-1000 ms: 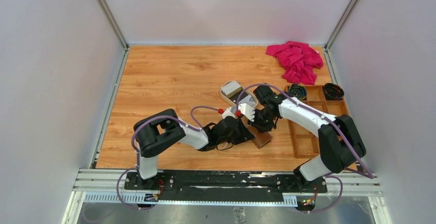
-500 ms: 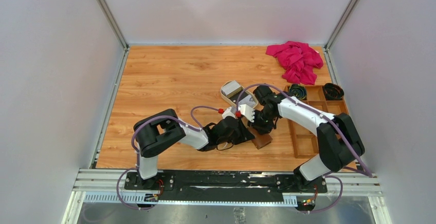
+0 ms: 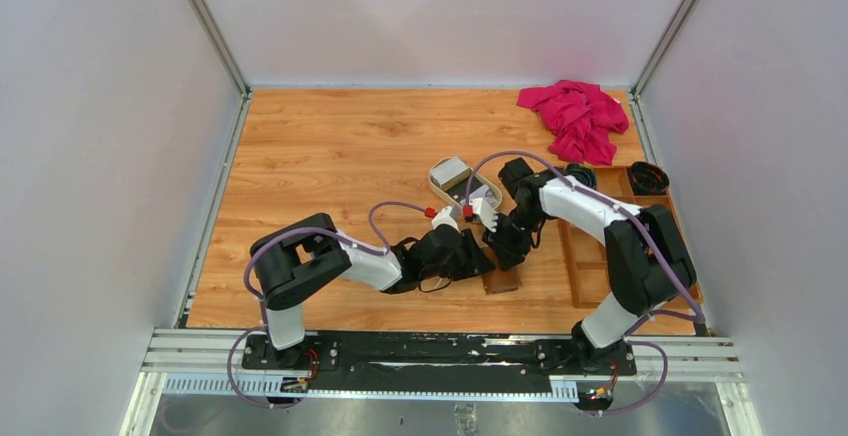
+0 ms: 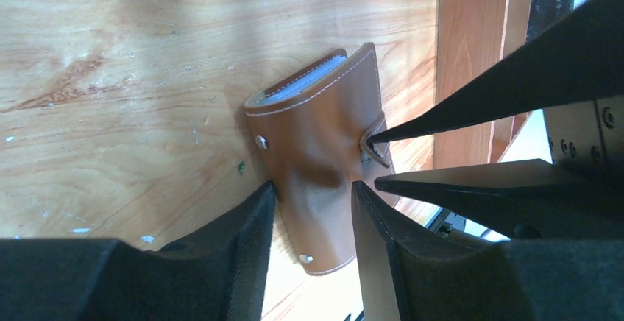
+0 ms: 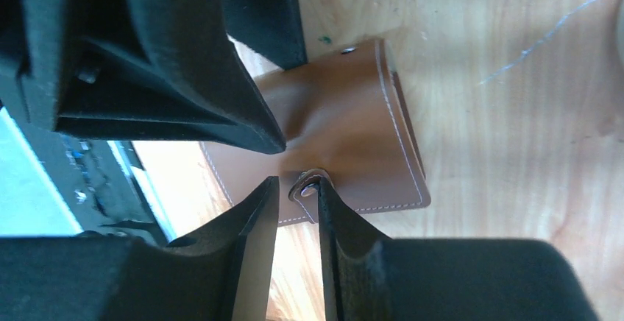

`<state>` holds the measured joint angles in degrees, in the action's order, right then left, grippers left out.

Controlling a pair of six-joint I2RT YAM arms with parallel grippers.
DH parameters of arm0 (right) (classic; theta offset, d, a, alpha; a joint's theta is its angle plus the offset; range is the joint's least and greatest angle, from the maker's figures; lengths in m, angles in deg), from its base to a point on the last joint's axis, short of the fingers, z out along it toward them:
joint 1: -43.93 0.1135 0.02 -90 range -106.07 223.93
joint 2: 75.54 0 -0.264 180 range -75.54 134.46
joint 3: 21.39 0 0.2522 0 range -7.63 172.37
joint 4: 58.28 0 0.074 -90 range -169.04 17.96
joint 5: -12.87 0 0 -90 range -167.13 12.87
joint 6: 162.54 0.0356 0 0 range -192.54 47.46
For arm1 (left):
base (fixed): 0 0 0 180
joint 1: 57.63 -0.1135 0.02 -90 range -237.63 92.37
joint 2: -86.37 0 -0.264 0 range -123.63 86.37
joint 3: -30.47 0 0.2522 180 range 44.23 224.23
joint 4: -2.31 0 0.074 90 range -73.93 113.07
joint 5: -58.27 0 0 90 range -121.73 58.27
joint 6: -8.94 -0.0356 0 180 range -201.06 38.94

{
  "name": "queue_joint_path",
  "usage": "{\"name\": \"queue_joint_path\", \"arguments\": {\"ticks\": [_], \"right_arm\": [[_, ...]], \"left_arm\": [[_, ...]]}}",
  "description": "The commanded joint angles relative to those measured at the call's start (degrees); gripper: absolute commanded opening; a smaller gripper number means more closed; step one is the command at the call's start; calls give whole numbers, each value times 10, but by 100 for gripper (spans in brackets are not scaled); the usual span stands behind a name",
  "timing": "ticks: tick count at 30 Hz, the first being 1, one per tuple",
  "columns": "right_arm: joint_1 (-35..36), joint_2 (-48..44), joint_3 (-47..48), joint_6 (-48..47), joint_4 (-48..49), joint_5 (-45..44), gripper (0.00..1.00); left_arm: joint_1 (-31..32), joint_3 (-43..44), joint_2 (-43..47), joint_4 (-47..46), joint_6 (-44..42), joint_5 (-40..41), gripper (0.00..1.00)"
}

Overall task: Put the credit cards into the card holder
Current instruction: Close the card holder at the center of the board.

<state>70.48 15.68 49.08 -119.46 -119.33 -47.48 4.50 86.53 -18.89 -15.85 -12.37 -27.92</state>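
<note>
The brown card holder [image 3: 499,279] lies folded on the table near the front, between the two grippers. In the left wrist view it [image 4: 324,137] shows pale card edges [image 4: 305,82] in its far open end. My left gripper [image 4: 310,187] is opening over it, one finger at its edge and one on its top, and the leather buckles. My right gripper [image 5: 294,181] is slightly open, with the snap tab [image 5: 309,184] against one fingertip. A grey credit card [image 3: 452,169] lies in the cream tin tray [image 3: 437,185].
A wooden compartment box [image 3: 612,248] stands just right of the card holder, with two black coiled items [image 3: 649,177] in its far cells. A pink cloth [image 3: 576,116] lies at the back right. The box edge also shows in the left wrist view [image 4: 463,56].
My right arm has turned its wrist above the card holder. The card holder has shifted slightly left and toward the front. The left arm has barely moved.
</note>
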Motion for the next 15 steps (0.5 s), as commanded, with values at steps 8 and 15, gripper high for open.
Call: {"name": "queue_joint_path", "arguments": {"ticks": [8,15], "right_arm": [[-30,62,-16,13,-52,76,34],[-36,77,-11,28,-47,85,38]], "left_arm": [[5,-12,47,8,-59,16,47],[9,-34,85,8,-82,26,47]]}}
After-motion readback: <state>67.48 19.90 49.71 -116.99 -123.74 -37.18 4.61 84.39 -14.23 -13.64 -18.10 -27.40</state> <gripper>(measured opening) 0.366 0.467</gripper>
